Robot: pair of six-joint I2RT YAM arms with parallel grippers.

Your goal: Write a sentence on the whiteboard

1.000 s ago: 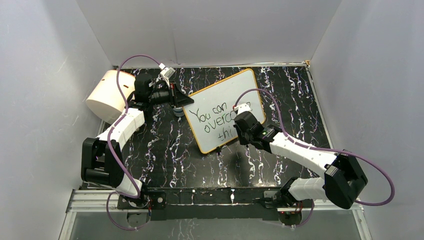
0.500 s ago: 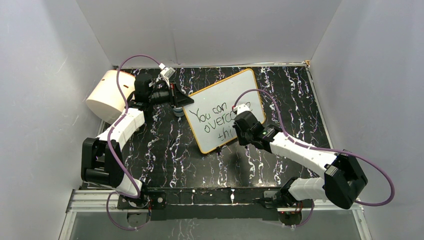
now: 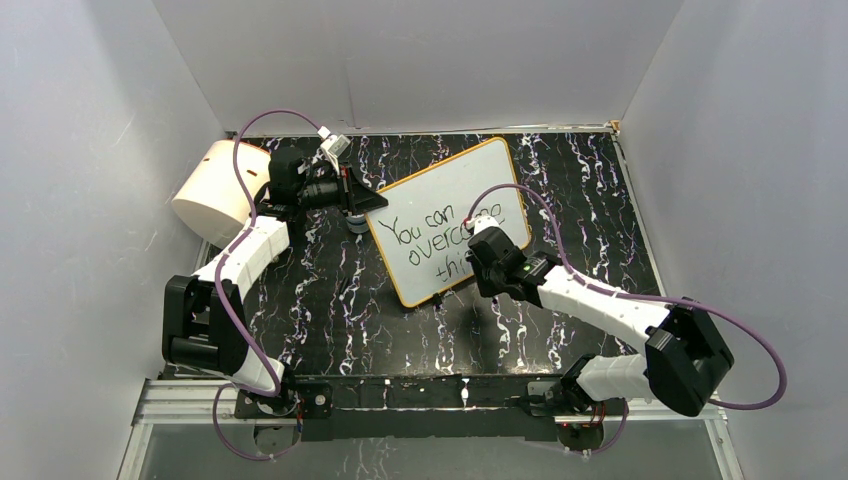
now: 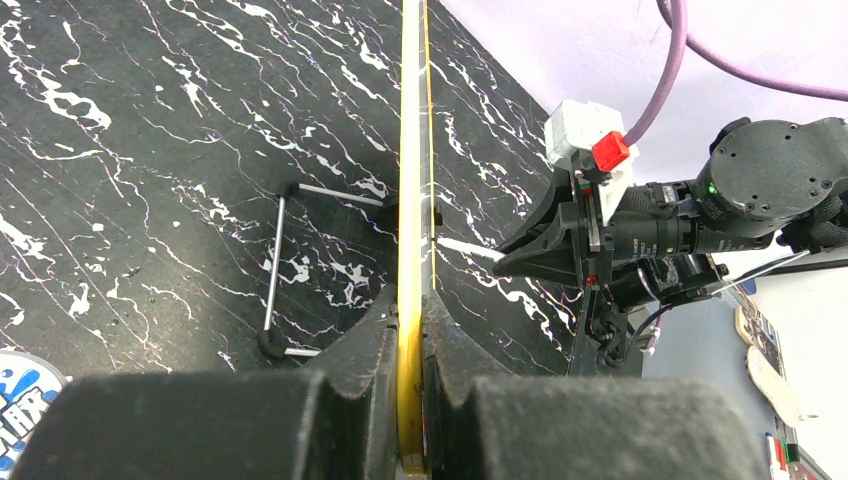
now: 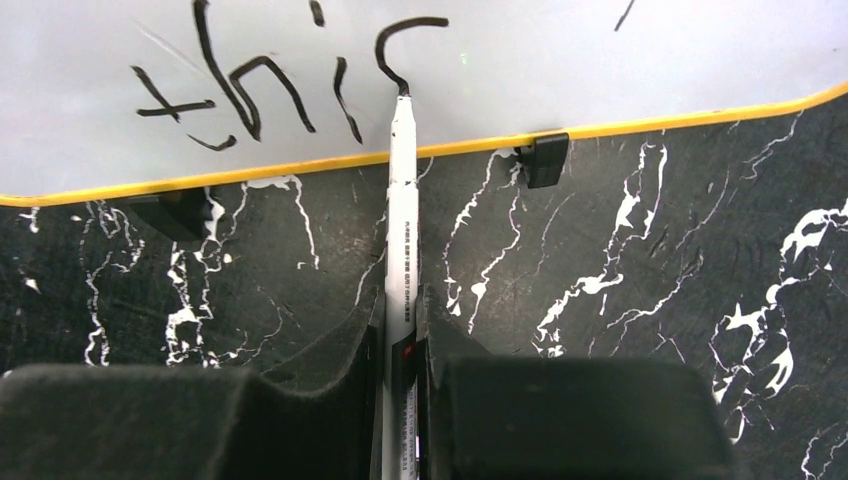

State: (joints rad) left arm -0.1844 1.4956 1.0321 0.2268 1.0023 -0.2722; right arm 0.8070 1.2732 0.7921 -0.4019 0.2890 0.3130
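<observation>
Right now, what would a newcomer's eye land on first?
The whiteboard, propped up mid-table, with black handwriting. The right jaws pinch a marker, its tip on the unfinished last letter of "this"; the left jaws clamp the board's yellow edge.

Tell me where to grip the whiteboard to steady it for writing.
Take the whiteboard by its thin yellow rim at the left edge, coming in edge-on with one finger on each face. It stands propped on clip feet, so the edge is free; the left claw is clamped there.
</observation>
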